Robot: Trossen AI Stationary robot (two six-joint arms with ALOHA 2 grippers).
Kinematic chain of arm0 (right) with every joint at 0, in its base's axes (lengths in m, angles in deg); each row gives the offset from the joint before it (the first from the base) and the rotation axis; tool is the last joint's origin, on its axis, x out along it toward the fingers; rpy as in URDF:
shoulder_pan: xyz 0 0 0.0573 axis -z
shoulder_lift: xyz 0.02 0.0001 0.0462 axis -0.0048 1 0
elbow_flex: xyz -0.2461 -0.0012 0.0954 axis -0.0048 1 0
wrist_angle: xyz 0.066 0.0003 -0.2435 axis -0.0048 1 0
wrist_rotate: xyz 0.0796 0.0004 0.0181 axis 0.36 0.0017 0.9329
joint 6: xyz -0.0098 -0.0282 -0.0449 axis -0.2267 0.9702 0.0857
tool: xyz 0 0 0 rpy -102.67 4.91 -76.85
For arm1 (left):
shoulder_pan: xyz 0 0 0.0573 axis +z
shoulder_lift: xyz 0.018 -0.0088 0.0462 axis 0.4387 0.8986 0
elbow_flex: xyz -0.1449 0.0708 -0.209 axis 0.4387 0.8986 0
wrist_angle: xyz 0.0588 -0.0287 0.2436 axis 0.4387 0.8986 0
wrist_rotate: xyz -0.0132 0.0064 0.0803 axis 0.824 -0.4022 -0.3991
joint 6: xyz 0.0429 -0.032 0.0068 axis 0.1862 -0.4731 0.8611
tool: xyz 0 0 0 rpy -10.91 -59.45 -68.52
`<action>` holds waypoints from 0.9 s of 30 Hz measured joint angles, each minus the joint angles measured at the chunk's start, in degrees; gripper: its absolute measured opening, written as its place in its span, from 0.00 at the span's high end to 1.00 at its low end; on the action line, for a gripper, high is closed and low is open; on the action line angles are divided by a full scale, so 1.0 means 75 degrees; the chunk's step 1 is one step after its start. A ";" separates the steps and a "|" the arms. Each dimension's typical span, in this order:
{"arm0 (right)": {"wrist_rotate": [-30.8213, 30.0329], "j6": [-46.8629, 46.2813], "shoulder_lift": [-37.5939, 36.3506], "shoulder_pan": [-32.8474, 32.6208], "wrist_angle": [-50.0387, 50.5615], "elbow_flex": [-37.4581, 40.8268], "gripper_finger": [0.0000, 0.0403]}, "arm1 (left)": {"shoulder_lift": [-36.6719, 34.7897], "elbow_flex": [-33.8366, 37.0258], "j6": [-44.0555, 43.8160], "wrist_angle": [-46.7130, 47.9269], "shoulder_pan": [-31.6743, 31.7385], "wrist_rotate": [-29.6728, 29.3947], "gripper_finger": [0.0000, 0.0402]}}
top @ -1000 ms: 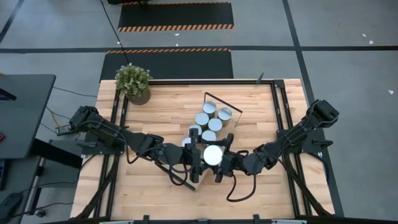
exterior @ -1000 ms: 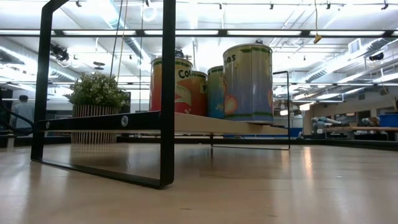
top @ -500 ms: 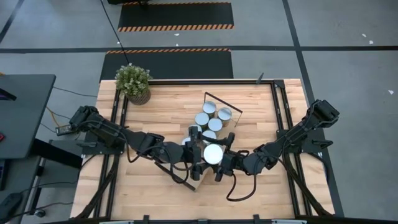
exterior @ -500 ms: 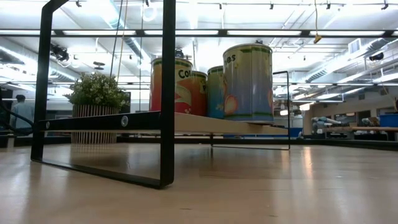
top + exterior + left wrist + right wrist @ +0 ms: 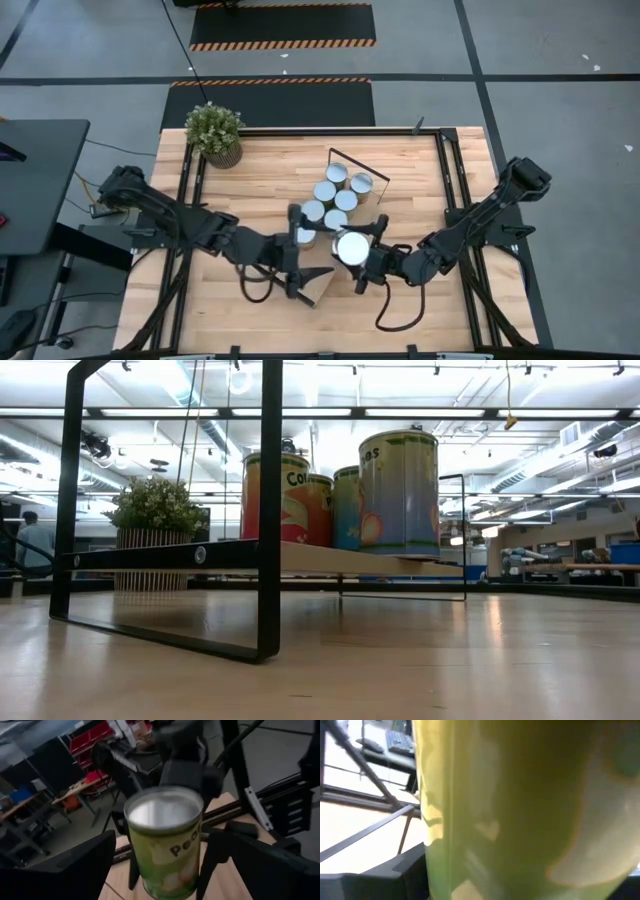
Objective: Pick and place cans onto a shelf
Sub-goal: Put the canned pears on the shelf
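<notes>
The right gripper (image 5: 358,262) grasps a green-labelled can (image 5: 350,247) over the near end of the shelf (image 5: 322,290), its fingers clenched on the can's sides; in the right wrist view that can (image 5: 530,805) fills almost the whole picture. Just beside it, the left gripper (image 5: 296,262) stands with its fingers spread wide and released, holding nothing; in the left wrist view the green can (image 5: 165,842) stands upright between and beyond the dark fingers (image 5: 75,865). Farther along the shelf, seven more cans (image 5: 338,195) sit clustered up to the black wire frame (image 5: 358,165). Beyond them, a potted plant (image 5: 214,132) stands at the table's (image 5: 250,175) far left corner.
</notes>
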 joint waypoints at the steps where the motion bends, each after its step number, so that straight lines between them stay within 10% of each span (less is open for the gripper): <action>1: 0.0136 -0.0304 -0.0044 -0.0014 0.0315 0.0000 0.19 | -0.0037 -0.0002 0.0002 0.0044 -0.0028 0.0006 0.04; 9: 0.1169 -0.2706 -0.0112 -0.0044 0.2343 0.0000 0.19 | -0.0054 0.0000 -0.1641 0.1510 -0.0126 0.0030 0.04; 27: 0.2527 -0.1231 0.0242 0.0398 0.0271 0.0006 0.19 | 0.0395 -0.0003 -0.1832 0.0891 0.0209 0.1184 0.04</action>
